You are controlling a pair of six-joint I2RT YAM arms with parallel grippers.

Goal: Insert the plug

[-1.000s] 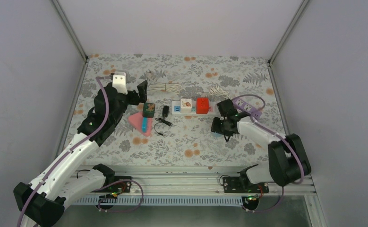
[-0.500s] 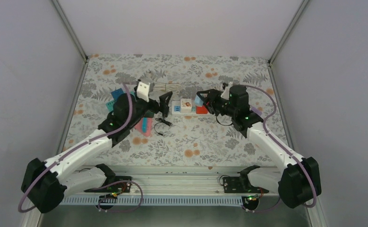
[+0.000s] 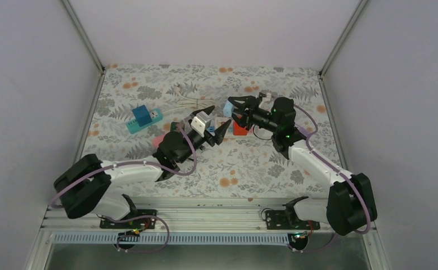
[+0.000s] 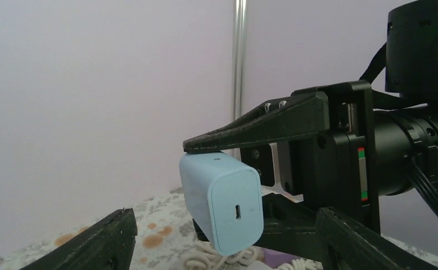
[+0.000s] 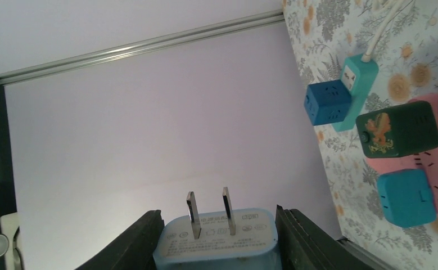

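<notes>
Right wrist: charger is held aloft, clenched in right pincer; left pincer is released; charger is to be taken by left pincer next.

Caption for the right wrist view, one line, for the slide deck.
Right gripper holds a pale blue charger, prongs exposed; a teal power strip lies on the floral table beyond.

left tool swung from far-left to centre | right tool rose, brought blue plug up facing it
</notes>
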